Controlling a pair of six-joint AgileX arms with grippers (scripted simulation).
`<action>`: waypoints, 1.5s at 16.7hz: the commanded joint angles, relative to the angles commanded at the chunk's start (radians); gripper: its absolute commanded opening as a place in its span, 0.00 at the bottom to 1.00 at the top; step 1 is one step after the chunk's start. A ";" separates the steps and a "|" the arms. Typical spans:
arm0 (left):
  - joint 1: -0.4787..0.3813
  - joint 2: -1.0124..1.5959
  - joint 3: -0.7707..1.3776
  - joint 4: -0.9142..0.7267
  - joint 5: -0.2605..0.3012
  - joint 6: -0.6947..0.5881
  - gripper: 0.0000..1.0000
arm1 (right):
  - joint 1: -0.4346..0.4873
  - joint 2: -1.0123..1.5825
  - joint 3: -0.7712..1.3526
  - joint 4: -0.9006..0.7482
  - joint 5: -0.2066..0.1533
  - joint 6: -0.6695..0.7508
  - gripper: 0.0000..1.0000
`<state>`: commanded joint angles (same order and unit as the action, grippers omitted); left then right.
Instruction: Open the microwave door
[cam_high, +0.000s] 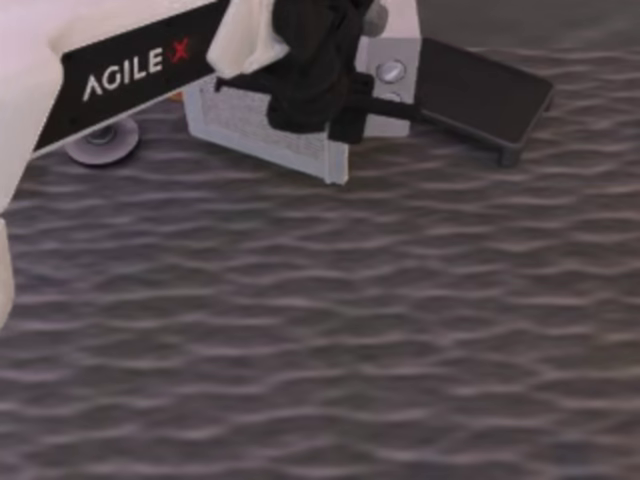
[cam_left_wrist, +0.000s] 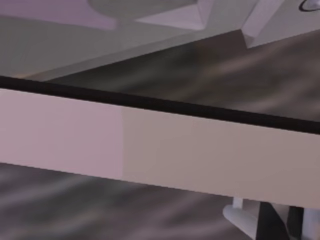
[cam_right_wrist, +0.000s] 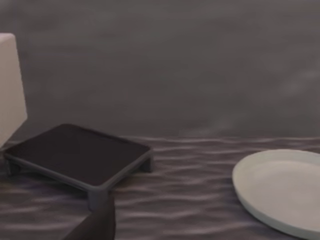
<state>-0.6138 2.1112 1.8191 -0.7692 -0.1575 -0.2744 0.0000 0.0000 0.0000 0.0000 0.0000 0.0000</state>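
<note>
"AGILE X" on left arm (cam_high: 130, 75)

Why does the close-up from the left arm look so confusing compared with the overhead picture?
Left wrist view: a pale edge of the microwave door sits right against the lens, filling the frame as a soft band. Top view: the left arm covers much of the microwave, and the door stands swung out. Right wrist view: clearer, showing a black tray and a plate.

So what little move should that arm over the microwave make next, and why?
Probably keep swinging the microwave door outward toward the top view's left. The left gripper sits at the door's free edge, and the door already stands angled away from the microwave, only partly open. Its fingers are hidden, so the grip is unclear.
</note>
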 joint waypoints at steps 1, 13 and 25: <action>0.000 0.000 0.000 0.000 0.000 0.000 0.00 | 0.000 0.000 0.000 0.000 0.000 0.000 1.00; 0.000 0.000 0.000 0.000 0.000 0.000 0.00 | 0.000 0.000 0.000 0.000 0.000 0.000 1.00; 0.024 -0.091 -0.138 0.062 0.065 0.117 0.00 | 0.000 0.000 0.000 0.000 0.000 0.000 1.00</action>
<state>-0.5900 2.0202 1.6810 -0.7076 -0.0927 -0.1577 0.0000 0.0000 0.0000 0.0000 0.0000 0.0000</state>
